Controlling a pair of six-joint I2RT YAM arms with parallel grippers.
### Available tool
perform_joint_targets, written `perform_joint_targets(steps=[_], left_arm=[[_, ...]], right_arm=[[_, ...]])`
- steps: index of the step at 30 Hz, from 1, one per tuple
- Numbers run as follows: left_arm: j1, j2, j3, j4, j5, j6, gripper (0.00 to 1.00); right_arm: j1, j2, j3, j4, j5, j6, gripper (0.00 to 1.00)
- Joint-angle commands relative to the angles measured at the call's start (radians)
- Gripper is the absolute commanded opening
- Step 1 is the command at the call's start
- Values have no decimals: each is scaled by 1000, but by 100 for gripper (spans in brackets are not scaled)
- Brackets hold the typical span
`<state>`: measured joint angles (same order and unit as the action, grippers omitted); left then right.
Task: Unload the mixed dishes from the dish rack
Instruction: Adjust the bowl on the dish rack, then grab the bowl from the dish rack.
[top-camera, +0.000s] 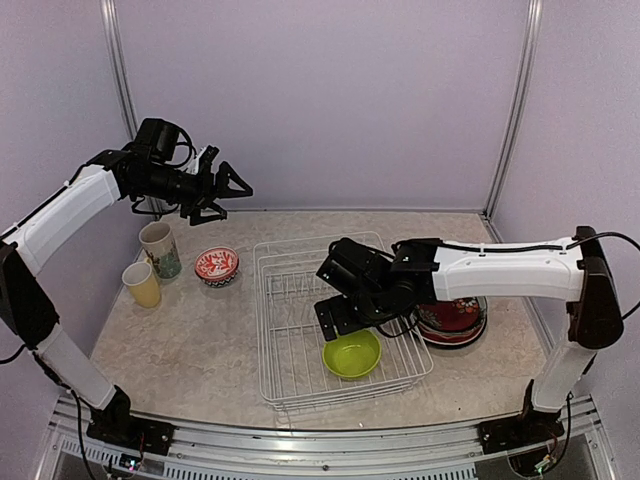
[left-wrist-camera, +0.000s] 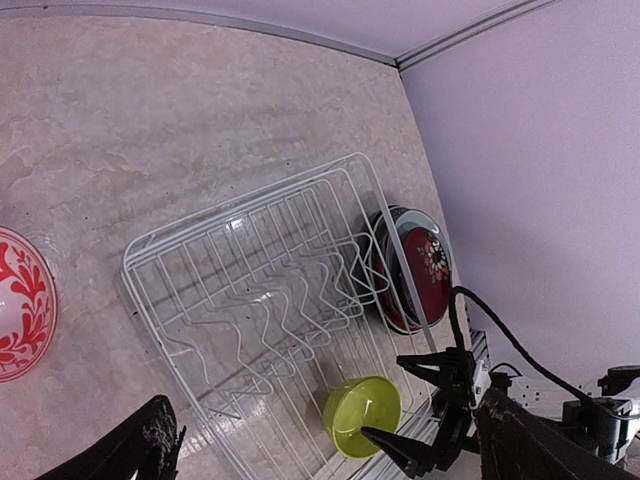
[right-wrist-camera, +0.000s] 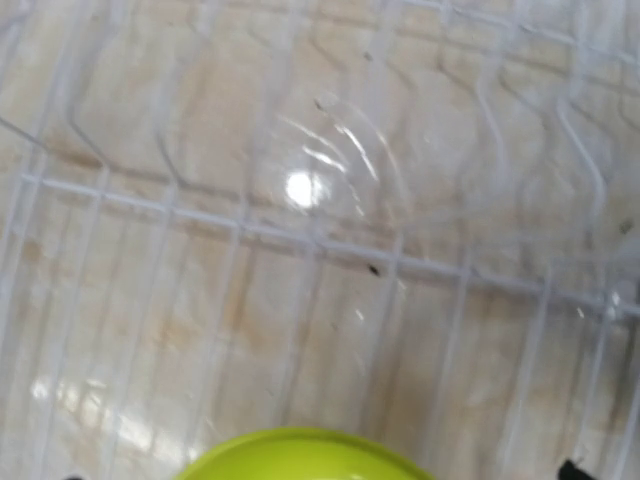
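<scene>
The white wire dish rack (top-camera: 300, 330) holds a single lime green bowl (top-camera: 351, 354), upright at the middle of its near side. My right gripper (top-camera: 347, 322) hangs open just over the bowl's far rim. In the right wrist view the bowl (right-wrist-camera: 305, 460) fills the bottom edge over the rack's wires (right-wrist-camera: 320, 250), and one fingertip (right-wrist-camera: 572, 468) shows in the corner. My left gripper (top-camera: 238, 200) is open and empty, raised high at the far left. From the left wrist view the rack (left-wrist-camera: 250, 300), the bowl (left-wrist-camera: 362, 415) and my own dark fingers (left-wrist-camera: 145, 455) are in sight.
A stack of plates (top-camera: 455, 320), red floral on top, lies right of the rack, also in the left wrist view (left-wrist-camera: 415, 270). Left of the rack stand a red-white bowl (top-camera: 216, 265), a cream-teal mug (top-camera: 160, 248) and a yellow cup (top-camera: 142, 284). Walls close the back and sides.
</scene>
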<state>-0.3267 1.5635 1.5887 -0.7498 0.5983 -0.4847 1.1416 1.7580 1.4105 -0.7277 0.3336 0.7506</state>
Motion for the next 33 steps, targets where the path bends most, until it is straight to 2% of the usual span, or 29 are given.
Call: perform_joint_targets(steps=[1,6,9,13,20,24,33], left_arm=[[4,-5,18,-10,2,14,99],[3,-8,19,-10,6,12,99],[0,-8,18,-10,5,14,99],[-2,-8,19,-10,4,14,99],[-13,-3,17,-10,1,15,99],[-22,0,19,-12,6,14,99],[-113,16,21,-17,4,17,99]], right_arm=[[-16,-75,-92,-18,19,76,100],[-19,-117,-144,-101,42,145,95],[-18,-126,-183,-124,23,164,84],[-16,-125,-226,-95,-23,171,74],[-11,-69,-219,-59,-24,160,50],[-11,-43,-232,32,-25,146,39],[-12,-36,-172,10,76,151,1]])
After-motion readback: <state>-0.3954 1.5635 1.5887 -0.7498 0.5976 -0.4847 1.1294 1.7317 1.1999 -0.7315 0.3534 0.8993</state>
